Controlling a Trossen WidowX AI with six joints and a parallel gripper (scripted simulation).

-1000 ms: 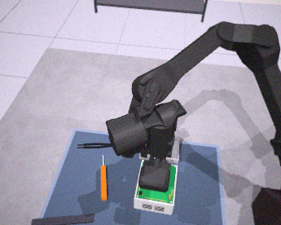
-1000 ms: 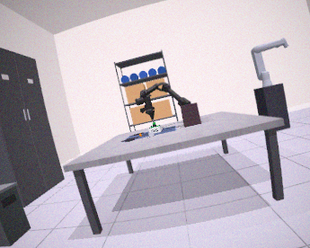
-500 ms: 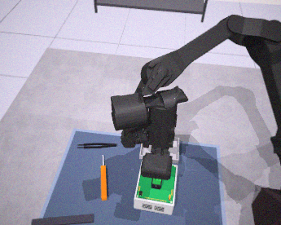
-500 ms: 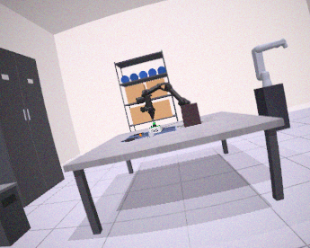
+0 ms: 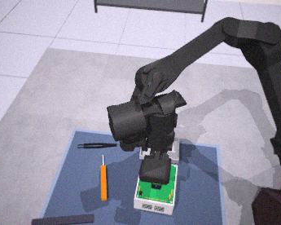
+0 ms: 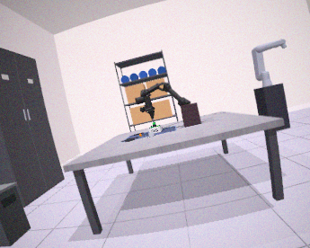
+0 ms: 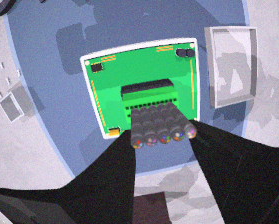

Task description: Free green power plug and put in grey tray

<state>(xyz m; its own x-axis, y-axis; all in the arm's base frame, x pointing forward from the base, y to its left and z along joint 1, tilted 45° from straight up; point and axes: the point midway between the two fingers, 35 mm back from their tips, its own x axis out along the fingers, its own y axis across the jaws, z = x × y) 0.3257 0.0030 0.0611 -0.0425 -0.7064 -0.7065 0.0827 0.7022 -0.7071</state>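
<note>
Tool [image 5: 155,169] [image 6: 154,120] [image 7: 160,131] part-open, gripping green plug [image 7: 150,100] | arm [image 5: 194,46] [image 6: 156,86] arched (elbow high) | wrist over board [image 5: 166,191] [image 7: 107,82]

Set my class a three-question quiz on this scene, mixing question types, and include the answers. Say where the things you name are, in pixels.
1. Multiple choice: In the wrist view, what is the gripper [image 5: 155,156] [image 7: 160,131] shut on?
a) the orange-handled tool
b) the green power plug [image 7: 151,101]
c) the tweezers

2. True or false: The grey tray [image 5: 176,155] [image 7: 212,70] stands beside the circuit board [image 5: 173,191] [image 7: 135,65], not on top of it.

3. Fill in the blank: The surface of the mat [image 5: 125,175] [image 6: 169,130] [image 7: 40,30] under the circuit board is coloured ____.

Key: 1 b; 2 true; 3 blue
</note>
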